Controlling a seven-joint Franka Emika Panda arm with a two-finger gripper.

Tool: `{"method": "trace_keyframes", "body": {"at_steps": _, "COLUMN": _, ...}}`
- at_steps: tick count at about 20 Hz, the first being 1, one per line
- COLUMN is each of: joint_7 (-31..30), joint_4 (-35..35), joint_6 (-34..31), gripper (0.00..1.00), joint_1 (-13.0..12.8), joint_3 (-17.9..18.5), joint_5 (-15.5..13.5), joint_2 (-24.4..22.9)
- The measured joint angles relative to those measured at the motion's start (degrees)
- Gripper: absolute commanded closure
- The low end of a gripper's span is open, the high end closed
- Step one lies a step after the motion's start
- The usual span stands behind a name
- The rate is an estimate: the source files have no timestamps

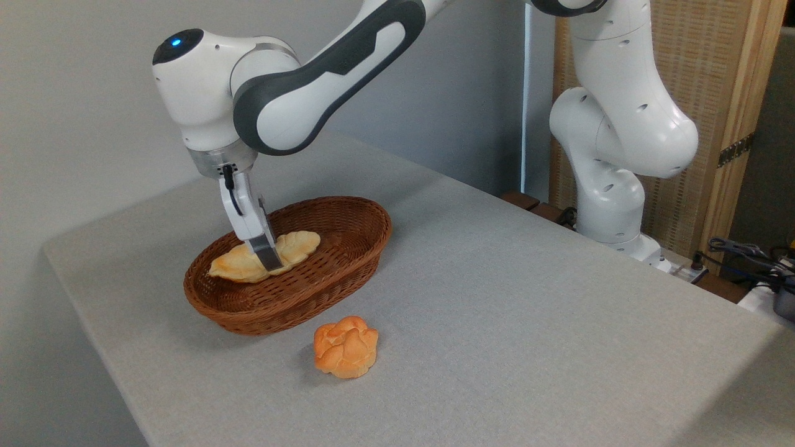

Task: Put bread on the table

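Observation:
The bread [292, 246], a flat pale golden leaf-shaped pastry, lies lengthwise inside the brown wicker basket [348, 261] on the left half of the grey table [497, 298]. My gripper [267, 257] reaches down into the basket at the pastry's middle. Its near finger [264, 248] stands in front of the bread and the far finger is hidden behind it, so the pastry sits between the jaws. Whether they press on it does not show.
A small round orange knotted bun [346, 346] sits on the table just in front of the basket. The arm's white base [612, 205] stands at the table's far right edge, with cables [745, 254] beyond it. A wall runs behind the table.

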Motion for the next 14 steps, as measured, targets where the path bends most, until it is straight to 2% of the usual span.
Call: {"method": "trace_keyframes", "body": {"at_steps": 14, "joint_7": 0.0, "joint_4": 1.2, "joint_6": -0.4, "gripper": 0.53, "joint_1": 0.5, "joint_3": 0.2, "joint_5": 0.0, "joint_2": -1.6}}
